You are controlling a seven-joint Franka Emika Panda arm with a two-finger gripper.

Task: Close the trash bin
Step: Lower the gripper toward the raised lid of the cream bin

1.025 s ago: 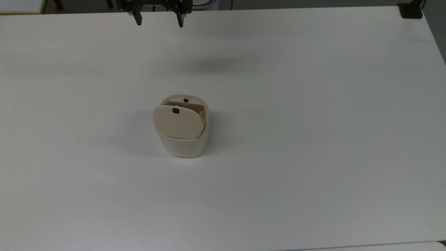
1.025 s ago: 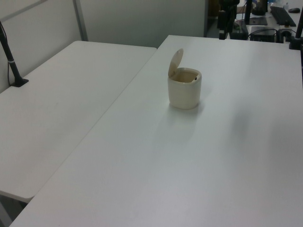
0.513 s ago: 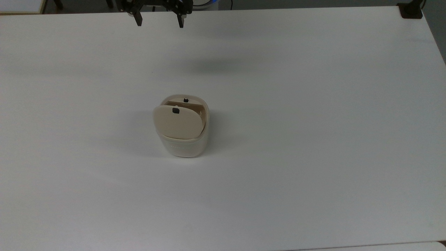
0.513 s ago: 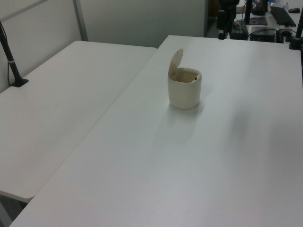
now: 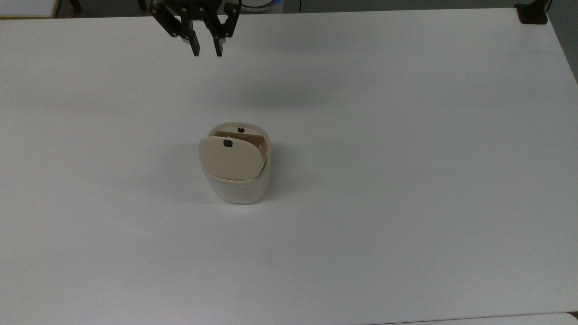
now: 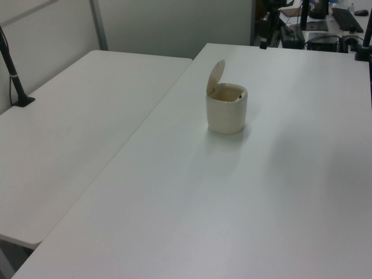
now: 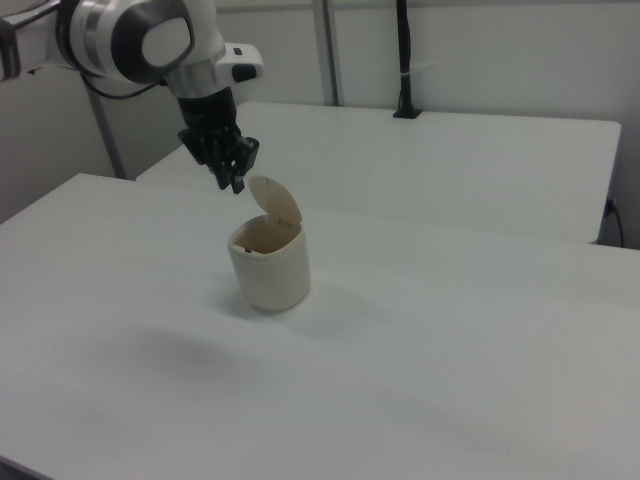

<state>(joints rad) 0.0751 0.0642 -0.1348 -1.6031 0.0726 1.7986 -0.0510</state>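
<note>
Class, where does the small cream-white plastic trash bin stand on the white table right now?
In the top view the cream-white plastic trash bin stands near the white table's middle, slightly towards the top view's left, its beige lid raised, apart from the robot's hand.

Your gripper (image 5: 207, 53) hangs above the tabletop (image 5: 406, 135), fingers pointing down with a narrow gap between them, holding nothing. In the right view the white arm (image 7: 140, 35) reaches in from the upper left.
</note>
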